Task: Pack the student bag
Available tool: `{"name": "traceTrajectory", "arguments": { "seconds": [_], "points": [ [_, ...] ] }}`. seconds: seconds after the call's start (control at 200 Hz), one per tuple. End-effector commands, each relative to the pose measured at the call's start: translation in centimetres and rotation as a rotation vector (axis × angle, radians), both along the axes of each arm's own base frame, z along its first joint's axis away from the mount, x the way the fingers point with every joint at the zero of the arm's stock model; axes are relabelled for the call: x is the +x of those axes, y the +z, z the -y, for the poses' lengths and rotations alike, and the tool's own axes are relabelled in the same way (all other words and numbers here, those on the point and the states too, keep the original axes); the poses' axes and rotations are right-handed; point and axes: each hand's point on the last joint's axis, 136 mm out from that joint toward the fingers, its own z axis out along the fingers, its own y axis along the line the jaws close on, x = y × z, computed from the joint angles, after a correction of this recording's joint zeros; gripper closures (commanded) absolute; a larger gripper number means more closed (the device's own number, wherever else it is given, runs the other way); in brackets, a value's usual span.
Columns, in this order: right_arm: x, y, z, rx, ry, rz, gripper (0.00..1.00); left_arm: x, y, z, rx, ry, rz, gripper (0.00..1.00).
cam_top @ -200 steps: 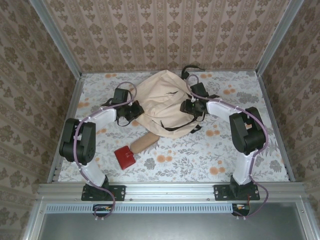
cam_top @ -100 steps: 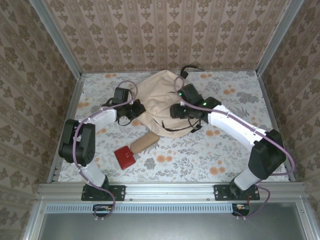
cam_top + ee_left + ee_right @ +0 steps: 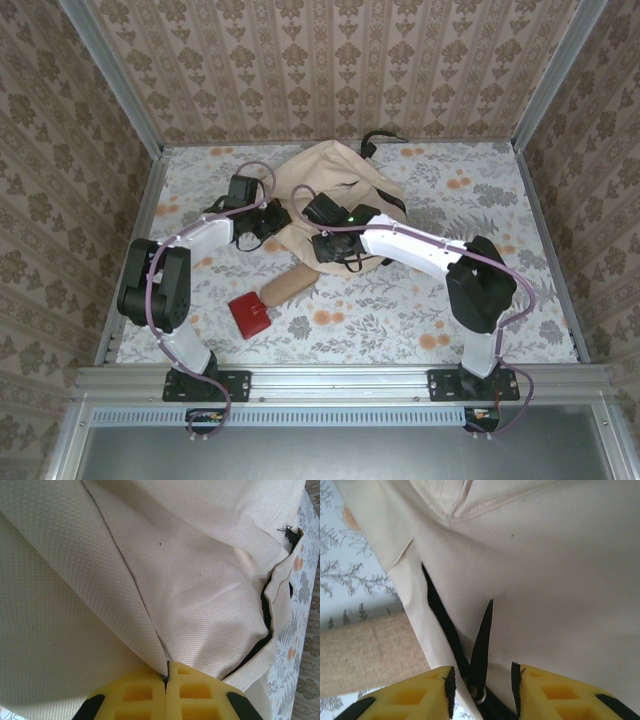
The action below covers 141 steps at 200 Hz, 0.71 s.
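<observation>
left gripper [image 3: 166, 669] pinches large cream soft fabric backpack [image 3: 330, 172] (fingers pressed together on a fold). right gripper [image 3: 482, 675] fingers spread, astride its black strap [image 3: 483, 630].

Perhaps burlap pouch [image 3: 285, 286] half beneath bag [image 3: 322, 170]

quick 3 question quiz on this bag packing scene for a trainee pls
1. True or false: the left gripper is shut on a fold of the student bag.
2. What sits inside the open right gripper? A) a pen B) a black strap C) a book
3. Fill in: the small block on the table, near the left arm, is coloured ____.
Key: 1 true; 2 B; 3 red.
</observation>
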Motion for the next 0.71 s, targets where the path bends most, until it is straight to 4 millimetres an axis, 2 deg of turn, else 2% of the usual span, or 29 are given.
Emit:
{"name": "traceTrajectory", "arguments": {
  "seconds": [0.0,0.185,0.32,0.465,0.7],
  "points": [
    [0.9,-0.4,0.2,-0.038,-0.056,0.012,0.65,0.3,3.0,1.0,-0.039,-0.031,0.069,1.0],
    [1.5,-1.2,-1.1,-0.013,-0.063,-0.002,0.66,0.3,3.1,1.1,-0.043,-0.034,0.066,1.0],
    [1.7,-1.4,-1.2,-0.016,-0.073,-0.008,0.75,0.3,3.0,1.1,-0.043,-0.034,0.067,1.0],
    [1.5,-0.7,0.4,-0.057,-0.109,0.023,0.86,0.4,2.7,0.9,-0.029,-0.026,0.062,1.0],
    [0.5,1.4,4.0,-0.098,-0.182,0.092,0.87,0.4,1.5,-0.3,0.017,0.007,0.043,1.0]
  ]
}}
